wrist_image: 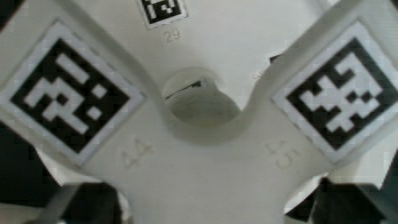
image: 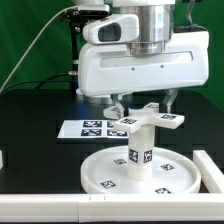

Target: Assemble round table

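Observation:
The round table's white disc (image: pixel 110 178) lies rim up at the front of the table. The short white leg (image: pixel 138 150) stands upright in its hub and carries a square tag. The small base piece (image: pixel 140 121) sits on top of the leg, with tags on its arms. My gripper (image: pixel 145 108) comes straight down over it, one finger on each side. In the wrist view the base piece (wrist_image: pixel 196 160) fills the picture with two tags and a rounded notch between its arms. My gripper (wrist_image: pixel 214 205) has its dark fingertips (wrist_image: pixel 80 200) closing on the piece's two edges.
The marker board (image: pixel 88 128) lies flat behind the disc, toward the exterior view's left. A low white wall (image: pixel 40 207) runs along the front edge. A white block (image: pixel 210 170) stands at the exterior view's right of the disc. A cable hangs at the back left.

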`<state>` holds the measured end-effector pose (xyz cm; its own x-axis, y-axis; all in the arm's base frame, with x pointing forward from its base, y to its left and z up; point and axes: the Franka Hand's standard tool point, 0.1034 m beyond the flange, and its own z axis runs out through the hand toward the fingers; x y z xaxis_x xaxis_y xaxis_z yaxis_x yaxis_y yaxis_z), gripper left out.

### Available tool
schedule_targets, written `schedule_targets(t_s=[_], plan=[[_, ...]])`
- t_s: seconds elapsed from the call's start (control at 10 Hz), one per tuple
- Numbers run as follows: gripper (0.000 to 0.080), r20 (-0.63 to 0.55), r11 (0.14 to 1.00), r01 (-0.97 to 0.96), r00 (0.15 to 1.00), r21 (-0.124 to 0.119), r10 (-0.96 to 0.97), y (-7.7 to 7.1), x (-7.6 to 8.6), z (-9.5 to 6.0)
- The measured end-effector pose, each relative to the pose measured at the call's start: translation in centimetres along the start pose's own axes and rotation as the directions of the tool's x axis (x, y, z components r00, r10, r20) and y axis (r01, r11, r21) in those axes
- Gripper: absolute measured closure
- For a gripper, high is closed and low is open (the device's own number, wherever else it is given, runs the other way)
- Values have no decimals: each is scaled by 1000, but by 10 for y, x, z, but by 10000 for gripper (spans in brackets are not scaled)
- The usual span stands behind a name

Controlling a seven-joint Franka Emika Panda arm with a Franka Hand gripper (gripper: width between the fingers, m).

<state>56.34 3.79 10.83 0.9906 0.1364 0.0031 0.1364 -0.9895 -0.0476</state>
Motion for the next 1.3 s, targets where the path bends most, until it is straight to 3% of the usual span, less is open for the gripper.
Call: schedule_targets(t_s=[0.4,0.6,0.8,1.0,1.2,1.3], plan=[[364,-13,953,-303,953,3,303,0,1,1],[364,-36,805,-593,805,15,593,-3,1,1],[363,-43,542,-839,541,38,840,-4,1,1],[363,-24,345,-936,344,66,939,-1,1,2],[363,-20,318,-946,317,70,948,-1,1,2],[232,-20,323,-944,322,68,947,-2,0,3]])
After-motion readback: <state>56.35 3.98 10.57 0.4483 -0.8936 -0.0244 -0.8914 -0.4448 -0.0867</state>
